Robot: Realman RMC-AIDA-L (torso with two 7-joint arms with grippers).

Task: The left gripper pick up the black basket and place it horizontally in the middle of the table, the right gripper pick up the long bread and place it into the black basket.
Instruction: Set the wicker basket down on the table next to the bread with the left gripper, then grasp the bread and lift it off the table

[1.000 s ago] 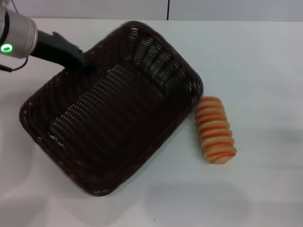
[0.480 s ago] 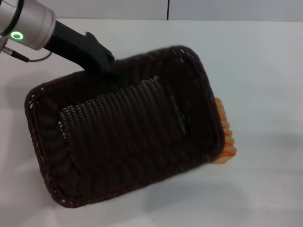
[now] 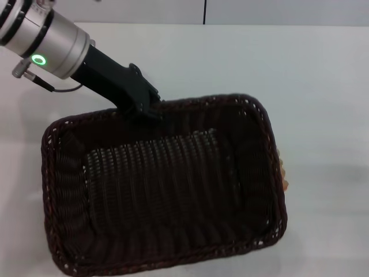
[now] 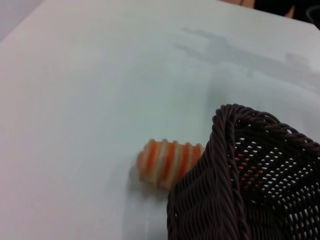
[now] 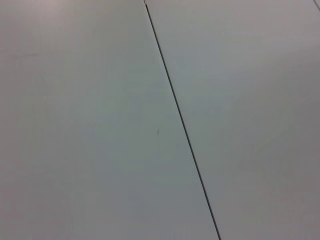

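My left gripper (image 3: 144, 107) is shut on the far rim of the black basket (image 3: 155, 184) and holds it tilted above the white table (image 3: 311, 81), lying nearly lengthwise left to right. The basket fills the lower middle of the head view and hides most of the long bread (image 3: 283, 173); only a sliver of orange shows past the basket's right rim. In the left wrist view the basket's braided corner (image 4: 235, 165) hangs over the striped long bread (image 4: 167, 161), which lies on the table. The right gripper is out of view.
A dark seam (image 3: 204, 11) runs down the wall behind the table's far edge. The right wrist view shows only a pale surface with a thin dark line (image 5: 180, 120). White tabletop stretches to the right of the basket.
My left arm has swung the basket clockwise and to the right and nearer. The basket now covers most of the long bread, which lay in plain sight a second ago.
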